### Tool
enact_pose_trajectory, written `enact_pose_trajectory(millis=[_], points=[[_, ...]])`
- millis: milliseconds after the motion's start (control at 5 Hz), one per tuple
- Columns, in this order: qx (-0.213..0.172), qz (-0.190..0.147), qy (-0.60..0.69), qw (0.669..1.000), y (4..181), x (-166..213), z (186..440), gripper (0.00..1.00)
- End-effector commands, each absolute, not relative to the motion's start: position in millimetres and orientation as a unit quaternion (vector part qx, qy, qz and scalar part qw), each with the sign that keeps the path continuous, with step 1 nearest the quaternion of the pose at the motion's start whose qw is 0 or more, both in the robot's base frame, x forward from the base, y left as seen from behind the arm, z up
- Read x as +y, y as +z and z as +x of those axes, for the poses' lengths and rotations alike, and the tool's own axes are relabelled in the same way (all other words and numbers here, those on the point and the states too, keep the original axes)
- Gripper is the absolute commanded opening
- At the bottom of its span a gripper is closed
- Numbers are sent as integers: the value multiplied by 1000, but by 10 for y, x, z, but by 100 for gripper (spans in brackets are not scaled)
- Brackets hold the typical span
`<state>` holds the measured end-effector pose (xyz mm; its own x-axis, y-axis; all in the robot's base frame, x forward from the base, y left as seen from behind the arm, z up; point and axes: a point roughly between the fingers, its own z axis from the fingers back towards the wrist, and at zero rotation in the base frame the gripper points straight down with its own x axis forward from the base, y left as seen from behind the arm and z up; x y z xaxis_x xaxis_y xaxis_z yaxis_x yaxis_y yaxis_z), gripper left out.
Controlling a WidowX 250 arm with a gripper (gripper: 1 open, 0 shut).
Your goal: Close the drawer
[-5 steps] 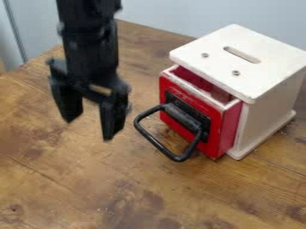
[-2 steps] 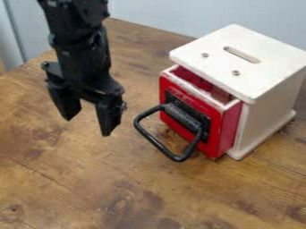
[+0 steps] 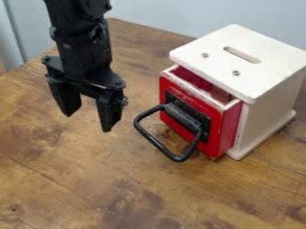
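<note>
The drawer (image 3: pixel 191 114) has a glossy red front with a black latch plate and a large black loop handle (image 3: pixel 162 136) lying forward on the table. It stands pulled partway out of the cream wooden box (image 3: pixel 245 76). My black gripper (image 3: pixel 86 109) hangs to the left of the handle, apart from it, fingers pointing down just above the wood. Its jaws are open and nothing is between them.
The brown wooden table (image 3: pixel 84 188) spreads out in front and to the left. A pale wall (image 3: pixel 18 31) rises behind the table's far left edge. The box has a slot in its top.
The gripper has drifted slightly left and up from a second ago, staying open. The drawer has not moved.
</note>
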<state>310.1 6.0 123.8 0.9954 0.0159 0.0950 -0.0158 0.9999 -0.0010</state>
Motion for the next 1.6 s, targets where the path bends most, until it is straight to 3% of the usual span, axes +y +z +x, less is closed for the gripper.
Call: enact_pose_trajectory(millis=[0, 1400], points=[[-76, 3, 17, 997, 1378, 144, 3168, 100], [-66, 1, 17, 998, 1308, 151, 3114, 100]])
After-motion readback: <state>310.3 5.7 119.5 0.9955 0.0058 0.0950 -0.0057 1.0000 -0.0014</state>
